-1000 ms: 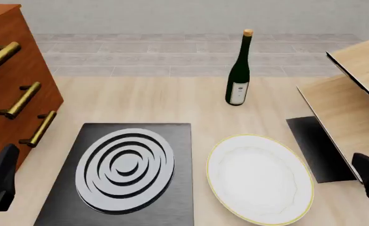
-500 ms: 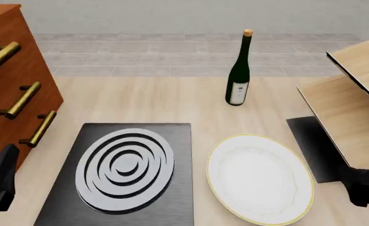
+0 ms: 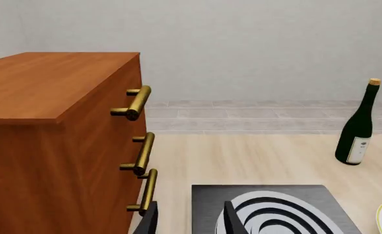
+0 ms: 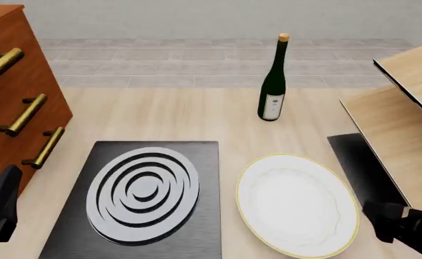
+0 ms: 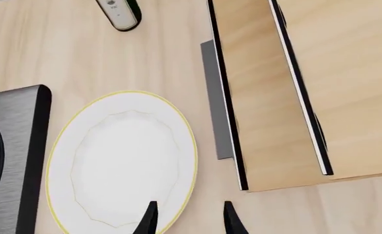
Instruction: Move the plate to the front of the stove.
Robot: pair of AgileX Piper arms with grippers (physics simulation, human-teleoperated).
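The white plate point(image 4: 297, 204) with a thin yellow rim lies flat on the table, just right of the stove point(image 4: 142, 199), a dark slab with light grey rings. My right gripper point(image 4: 389, 220) is at the plate's right side near the table's front edge. In the right wrist view that right gripper point(image 5: 189, 220) is open, one fingertip point(image 5: 149, 217) over the plate's point(image 5: 122, 161) rim and the other over bare table. My left gripper point(image 3: 189, 224) is open and empty at the stove's point(image 3: 275, 214) left edge, low by the dresser.
A wooden dresser point(image 4: 13, 102) with brass handles stands at the left. A dark green wine bottle point(image 4: 273, 81) is upright behind the plate. Tilted wooden boards point(image 4: 401, 118) fill the right side, with a flat black rectangle point(image 4: 361, 167) beneath them.
My right arm has come in from the right edge toward the plate's right rim. The plate, the stove and the left arm have not moved.
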